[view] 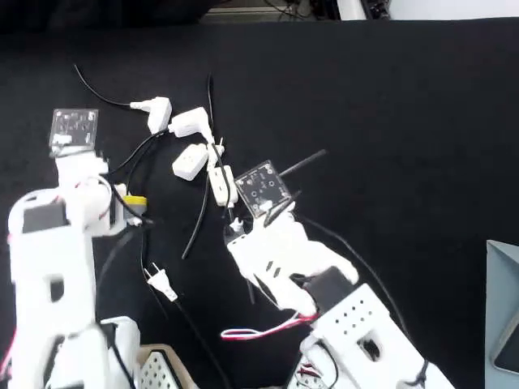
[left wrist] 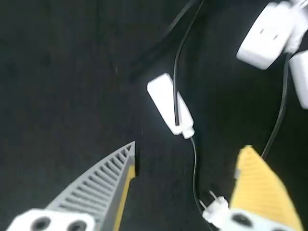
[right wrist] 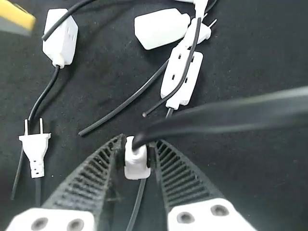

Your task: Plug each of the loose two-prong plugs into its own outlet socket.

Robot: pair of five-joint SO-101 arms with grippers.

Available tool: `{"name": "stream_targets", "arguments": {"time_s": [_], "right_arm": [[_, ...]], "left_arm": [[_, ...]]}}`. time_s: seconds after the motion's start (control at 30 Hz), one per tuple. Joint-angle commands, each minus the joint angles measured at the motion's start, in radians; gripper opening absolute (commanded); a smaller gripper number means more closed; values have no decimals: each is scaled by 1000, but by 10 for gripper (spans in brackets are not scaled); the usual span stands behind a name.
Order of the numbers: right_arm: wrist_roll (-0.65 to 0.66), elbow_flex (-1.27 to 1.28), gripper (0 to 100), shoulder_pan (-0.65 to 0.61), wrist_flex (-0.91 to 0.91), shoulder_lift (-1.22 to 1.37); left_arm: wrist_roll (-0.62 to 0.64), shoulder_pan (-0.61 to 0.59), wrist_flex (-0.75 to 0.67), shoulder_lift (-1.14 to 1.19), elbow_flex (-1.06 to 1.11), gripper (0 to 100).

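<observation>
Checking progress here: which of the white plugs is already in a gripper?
The held plug, clamped between the fingers of the right gripper. The other plug lies loose on the black table, prongs bare.

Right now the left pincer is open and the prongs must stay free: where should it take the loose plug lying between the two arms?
I'd take the loose plug by its flat white body, behind the prongs, from above, closing across its narrow sides. It lies flat, cord running off the back end.
</observation>
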Motion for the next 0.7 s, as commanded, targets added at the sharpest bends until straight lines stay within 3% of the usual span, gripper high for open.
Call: {"name": "stream_targets", "arguments": {"time_s": [0.0,0.47,0.67], "right_arm": [[-8,-7,12,32,-37,33],[-8,-7,12,57,-32,33],[-8,-7,12,57,-31,33]], "left_arm": [[18,-7,3,235,-131,353],[261,-7,-241,572,-134,350],[265,-7,-376,658,-136,145]]}}
